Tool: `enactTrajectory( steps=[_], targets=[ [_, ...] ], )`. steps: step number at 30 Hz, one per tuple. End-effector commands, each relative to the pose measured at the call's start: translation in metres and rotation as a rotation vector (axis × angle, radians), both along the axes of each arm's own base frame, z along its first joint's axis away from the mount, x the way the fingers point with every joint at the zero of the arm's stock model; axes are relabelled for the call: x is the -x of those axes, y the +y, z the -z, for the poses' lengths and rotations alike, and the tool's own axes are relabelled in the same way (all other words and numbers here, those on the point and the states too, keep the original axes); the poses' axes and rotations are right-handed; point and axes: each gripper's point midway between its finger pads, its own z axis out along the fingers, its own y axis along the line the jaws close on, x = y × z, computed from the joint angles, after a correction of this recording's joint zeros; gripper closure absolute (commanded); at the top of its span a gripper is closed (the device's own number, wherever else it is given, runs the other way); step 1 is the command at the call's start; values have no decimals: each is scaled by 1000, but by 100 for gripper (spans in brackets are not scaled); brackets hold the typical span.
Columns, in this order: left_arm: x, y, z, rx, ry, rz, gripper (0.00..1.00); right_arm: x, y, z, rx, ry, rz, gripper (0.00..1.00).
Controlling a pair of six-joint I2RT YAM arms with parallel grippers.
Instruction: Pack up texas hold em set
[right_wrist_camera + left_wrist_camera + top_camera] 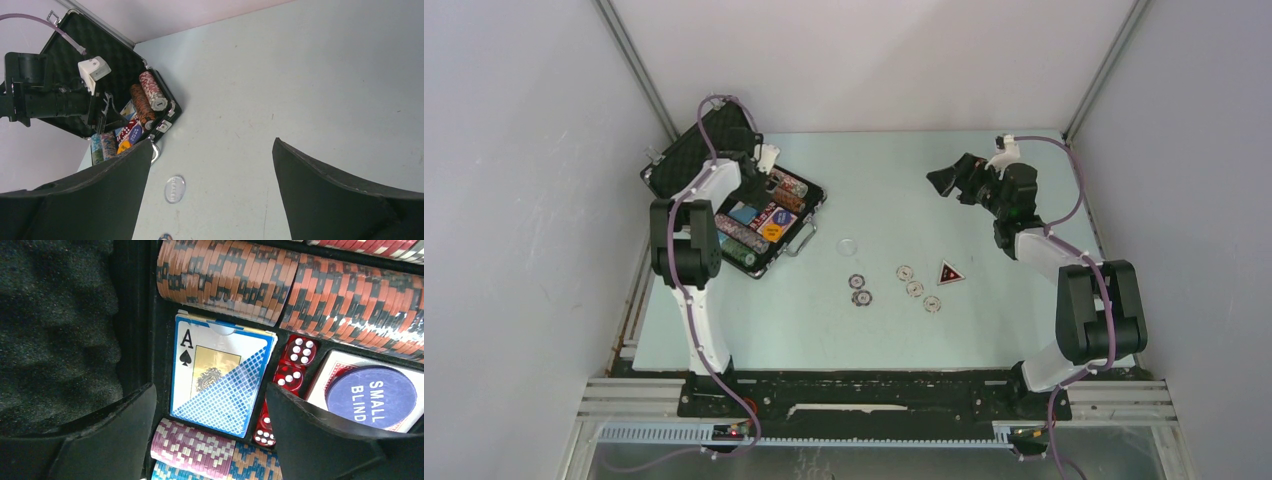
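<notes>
The black case of the texas hold em set lies open at the table's far left, its foam lid tipped back. In it are rows of poker chips, a blue card deck, red dice and a blue "small blind" button. My left gripper hovers open just over the blue deck, nothing between its fingers. My right gripper stands open above the far right of the table, empty. Several loose chips lie mid-table.
A clear dealer button lies on the table just right of the case's handle. A red triangular piece sits beside the loose chips. White walls close in on three sides.
</notes>
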Motion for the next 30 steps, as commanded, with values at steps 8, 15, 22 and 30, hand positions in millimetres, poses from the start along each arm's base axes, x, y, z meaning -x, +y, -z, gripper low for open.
enactTrajectory(
  steps=[8, 15, 22, 30],
  targets=[
    [-15, -4, -41, 39, -104, -5, 11, -9, 3, -23, -40, -67, -18, 0],
    [-16, -2, -80, 68, -187, -107, 15, -10, 2, -21, -43, -58, -15, 0],
    [0, -8, -153, 30, -366, -219, 7, -14, 5, -16, -36, -17, -29, 0],
    [51, -56, -237, -131, -605, -216, 0, -17, 2, -9, 0, -6, -8, 0]
  ],
)
